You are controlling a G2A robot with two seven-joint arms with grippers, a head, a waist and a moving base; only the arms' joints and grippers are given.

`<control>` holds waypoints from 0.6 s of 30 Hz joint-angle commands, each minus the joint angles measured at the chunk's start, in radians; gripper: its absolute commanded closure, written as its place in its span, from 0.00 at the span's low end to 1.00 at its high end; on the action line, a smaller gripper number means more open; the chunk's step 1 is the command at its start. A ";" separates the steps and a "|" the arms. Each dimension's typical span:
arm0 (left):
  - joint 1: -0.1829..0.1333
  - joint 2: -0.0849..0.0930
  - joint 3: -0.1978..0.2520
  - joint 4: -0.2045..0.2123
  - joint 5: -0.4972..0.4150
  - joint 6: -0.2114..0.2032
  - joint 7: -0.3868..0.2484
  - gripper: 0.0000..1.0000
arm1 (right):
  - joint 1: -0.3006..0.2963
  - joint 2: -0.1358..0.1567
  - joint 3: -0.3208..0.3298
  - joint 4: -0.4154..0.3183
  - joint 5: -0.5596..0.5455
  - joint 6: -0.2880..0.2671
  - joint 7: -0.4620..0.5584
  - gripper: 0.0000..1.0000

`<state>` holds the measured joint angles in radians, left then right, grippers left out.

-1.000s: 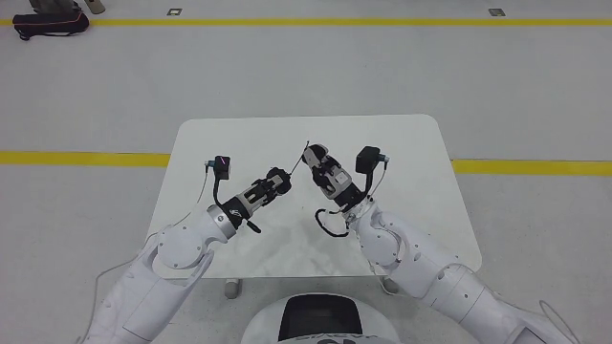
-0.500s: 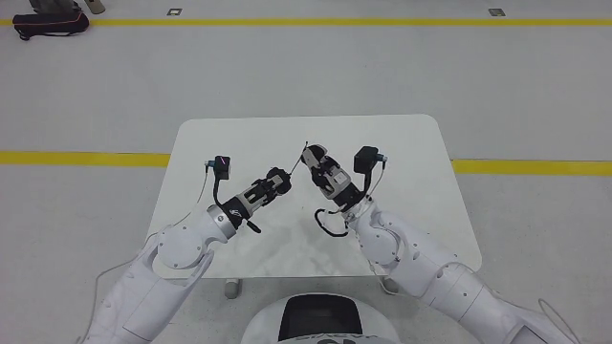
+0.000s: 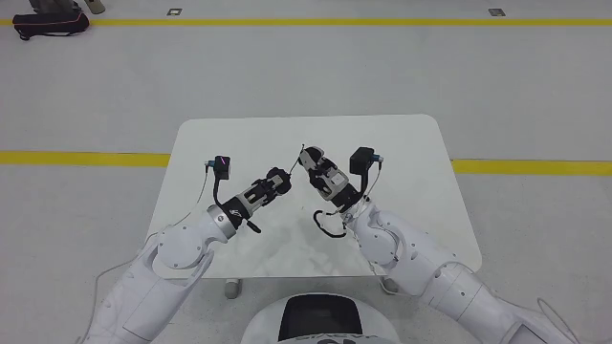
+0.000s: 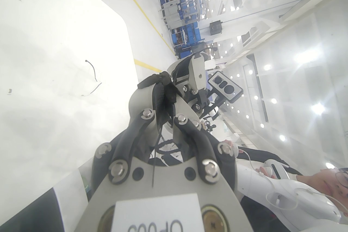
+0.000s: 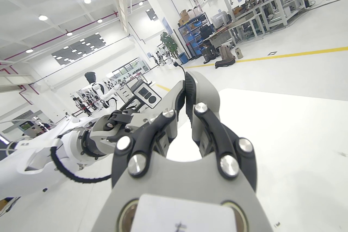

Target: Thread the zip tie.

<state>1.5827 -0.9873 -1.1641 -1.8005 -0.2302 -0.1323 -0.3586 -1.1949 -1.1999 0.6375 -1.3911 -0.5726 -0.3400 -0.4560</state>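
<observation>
**Both grippers pinched shut, tips nearly meeting over the table's middle**

The left arm comes in from the table's near left corner and the right arm from its near right corner. Both forearms angle inward and upward, so the two grippers point at each other above the middle of the table [image 3: 402, 134].

The right gripper [image 5: 186, 78] has its pads pressed together on the zip tie [image 5: 181, 68]. A short length of the tie sticks out past the fingertips, curving up to its small head. From the top view the tie [image 3: 302, 151] is a thin dark line rising off the right gripper [image 3: 308, 160] toward the far edge.

The left gripper [image 3: 278, 176] sits just beside the right one, on its near-left side, with the tips close but not visibly touching. Its fingers [image 4: 148, 118] are drawn fully together. A thin black strand [image 4: 154, 159] runs back from between them over the palm. I cannot tell whether this strand belongs to the same tie.

No loose tie lies on the table.
</observation>
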 commanded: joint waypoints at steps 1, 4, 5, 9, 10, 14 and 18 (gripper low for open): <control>0.000 0.000 0.000 0.000 0.000 0.000 0.000 1.00 | -0.001 -0.001 0.003 0.003 -0.013 0.000 -0.003 1.00; 0.000 0.000 0.000 0.000 0.000 0.000 0.000 1.00 | -0.005 -0.001 0.010 0.008 -0.036 0.000 -0.006 1.00; 0.000 0.000 0.000 0.000 0.000 0.000 0.000 1.00 | -0.007 -0.002 0.013 0.008 -0.043 0.000 -0.006 1.00; 0.000 0.000 0.000 0.000 0.000 0.000 0.000 1.00 | -0.018 -0.002 0.029 0.011 -0.069 0.000 -0.005 1.00; 0.000 0.000 0.000 0.000 0.000 0.000 0.000 1.00 | -0.022 -0.002 0.036 0.012 -0.076 0.000 -0.003 1.00; 0.000 0.000 0.000 0.000 0.000 0.000 0.000 1.00 | -0.035 -0.003 0.055 0.011 -0.094 0.000 0.006 1.00; 0.000 0.000 0.000 0.000 0.000 0.000 0.000 1.00 | -0.048 -0.007 0.070 0.004 -0.109 0.000 0.013 1.00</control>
<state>1.5827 -0.9873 -1.1641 -1.8005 -0.2302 -0.1323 -0.3586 -1.2395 -1.2060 0.7035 -1.3855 -0.6797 -0.3395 -0.4436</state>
